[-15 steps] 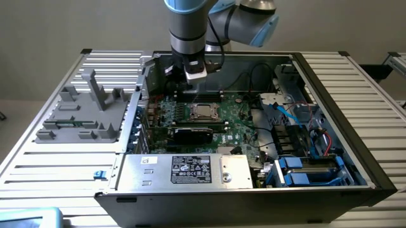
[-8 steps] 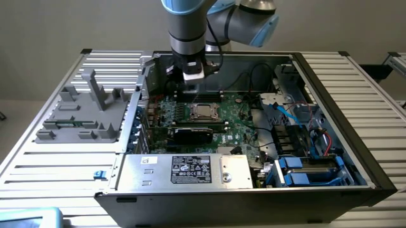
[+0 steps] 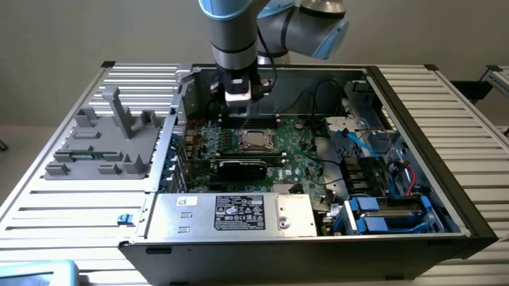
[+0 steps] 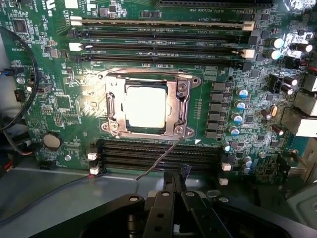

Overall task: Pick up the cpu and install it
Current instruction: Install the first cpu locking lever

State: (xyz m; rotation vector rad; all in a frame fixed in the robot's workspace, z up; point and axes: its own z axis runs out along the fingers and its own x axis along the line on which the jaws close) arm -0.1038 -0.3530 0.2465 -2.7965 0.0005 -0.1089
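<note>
One chip, the cpu [image 4: 145, 106], lies flat inside the metal socket frame [image 4: 111, 106] on the green board [image 4: 34, 124], between two banks of memory slots [image 4: 163, 47]. I see my claw [image 4: 174, 182] hanging over the board near the socket, fingers clenched together with nothing between them. In the exterior view my arm [image 3: 235, 36] reaches down into the open computer case [image 3: 430, 149], ending just above the cpu.

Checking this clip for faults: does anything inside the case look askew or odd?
The cpu lies square in the socket frame. One oddity: a thin wire lever juts slantwise from the frame's corner over the memory slots, seemingly unlatched. Nothing looks spilled or broken.
</note>
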